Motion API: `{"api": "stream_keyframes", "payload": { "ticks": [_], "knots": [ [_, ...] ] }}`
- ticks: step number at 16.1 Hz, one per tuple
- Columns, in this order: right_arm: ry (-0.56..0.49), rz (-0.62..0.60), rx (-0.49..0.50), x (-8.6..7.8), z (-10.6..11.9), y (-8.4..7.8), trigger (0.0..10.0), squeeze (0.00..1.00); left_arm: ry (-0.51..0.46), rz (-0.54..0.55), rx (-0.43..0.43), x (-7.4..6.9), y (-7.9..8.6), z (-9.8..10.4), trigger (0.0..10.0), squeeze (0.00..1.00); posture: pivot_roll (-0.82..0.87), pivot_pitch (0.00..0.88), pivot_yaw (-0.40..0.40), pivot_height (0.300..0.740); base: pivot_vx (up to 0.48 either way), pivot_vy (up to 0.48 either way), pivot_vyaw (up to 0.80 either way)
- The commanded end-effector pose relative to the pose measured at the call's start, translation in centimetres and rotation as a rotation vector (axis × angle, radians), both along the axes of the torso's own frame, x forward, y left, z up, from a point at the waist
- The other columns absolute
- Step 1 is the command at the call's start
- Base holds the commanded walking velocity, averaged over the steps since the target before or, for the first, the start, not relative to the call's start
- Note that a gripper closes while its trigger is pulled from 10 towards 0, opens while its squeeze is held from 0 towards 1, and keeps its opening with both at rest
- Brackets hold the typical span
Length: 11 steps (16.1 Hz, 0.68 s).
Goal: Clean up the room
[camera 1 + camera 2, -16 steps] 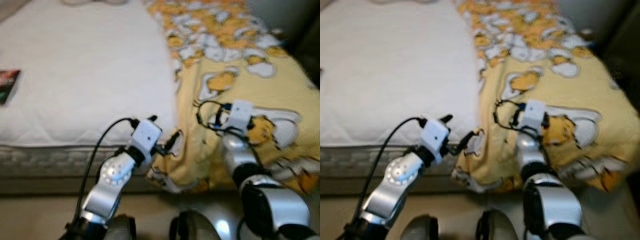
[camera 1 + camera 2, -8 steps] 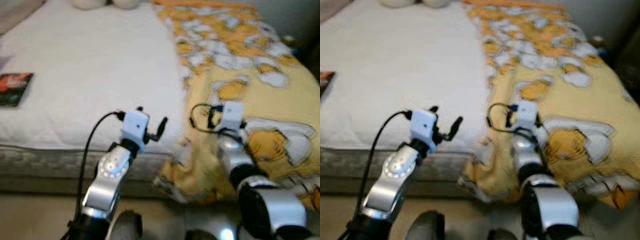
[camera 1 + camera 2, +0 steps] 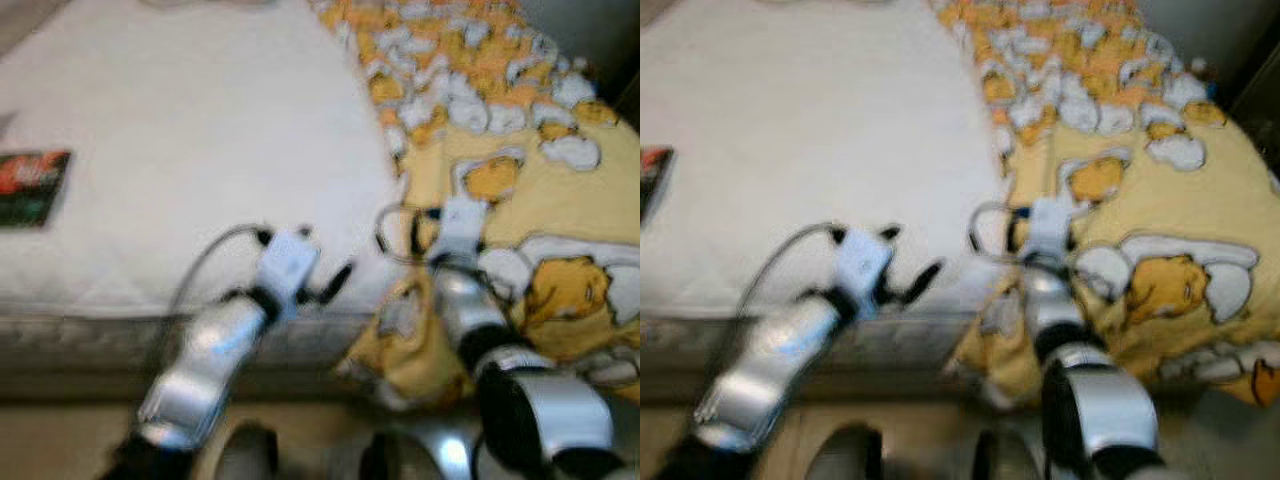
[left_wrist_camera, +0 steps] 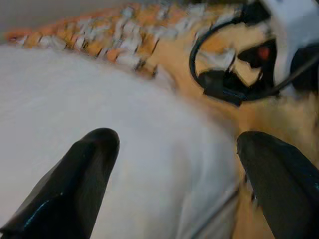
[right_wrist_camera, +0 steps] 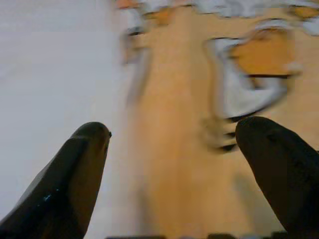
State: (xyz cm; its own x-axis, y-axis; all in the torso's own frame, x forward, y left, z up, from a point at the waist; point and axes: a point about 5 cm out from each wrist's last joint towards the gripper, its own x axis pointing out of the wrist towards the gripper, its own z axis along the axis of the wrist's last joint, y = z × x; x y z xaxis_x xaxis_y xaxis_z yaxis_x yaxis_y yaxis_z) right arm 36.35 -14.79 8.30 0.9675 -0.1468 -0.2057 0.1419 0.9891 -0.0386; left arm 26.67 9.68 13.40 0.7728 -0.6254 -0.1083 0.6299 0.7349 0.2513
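Looking down from my head camera, I see a bed (image 3: 180, 130) with a bare white mattress. The frames are blurred.

At the far left, a small dark book (image 3: 30, 187) with a red and green cover lies flat on the mattress, near its left edge and well apart from both arms.

Next comes my left arm, silver with a white wrist block. My left tool (image 4: 174, 164) hovers over the near edge of the mattress, its two black fingers (image 4: 87, 174) spread wide with nothing between them.

To the right, a yellow blanket (image 3: 540, 200) printed with white and orange cartoon figures covers the right side of the bed and spills over the near edge in a crumpled fold.

My right arm reaches over the blanket's left edge. My right tool (image 5: 174, 169) hangs just above the line where blanket meets mattress, fingers wide apart and holding nothing.
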Motion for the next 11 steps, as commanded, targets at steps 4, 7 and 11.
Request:
{"api": "stream_keyframes", "payload": {
  "ticks": [4, 7, 11],
  "knots": [
    [0.07, -0.062, 0.016, 0.0, -0.4, -1.8, 10.0, 0.0, 0.011, -0.293, 0.004, -2.2, -2.4, 1.9, 10.0, 0.0, 0.23, 0.15, -0.027, 0.699, 0.0, 0.0, 0.0],
    [-0.082, -0.05, -0.089, -1.7, -0.8, -2.9, 10.0, 0.0, 0.099, 0.165, -0.051, -0.7, 2.6, -0.9, 10.0, 0.0, 0.21, 0.096, -0.072, 0.699, 0.0, 0.0, 0.0],
    [-0.219, -0.019, -0.089, -11.8, -3.1, -2.8, 10.0, 0.0, 0.181, 0.47, -0.166, -0.5, 5.9, -2.5, 10.0, 0.0, 0.15, 0.05, -0.078, 0.699, 0.0, 0.0, 0.0]
  ]
}}
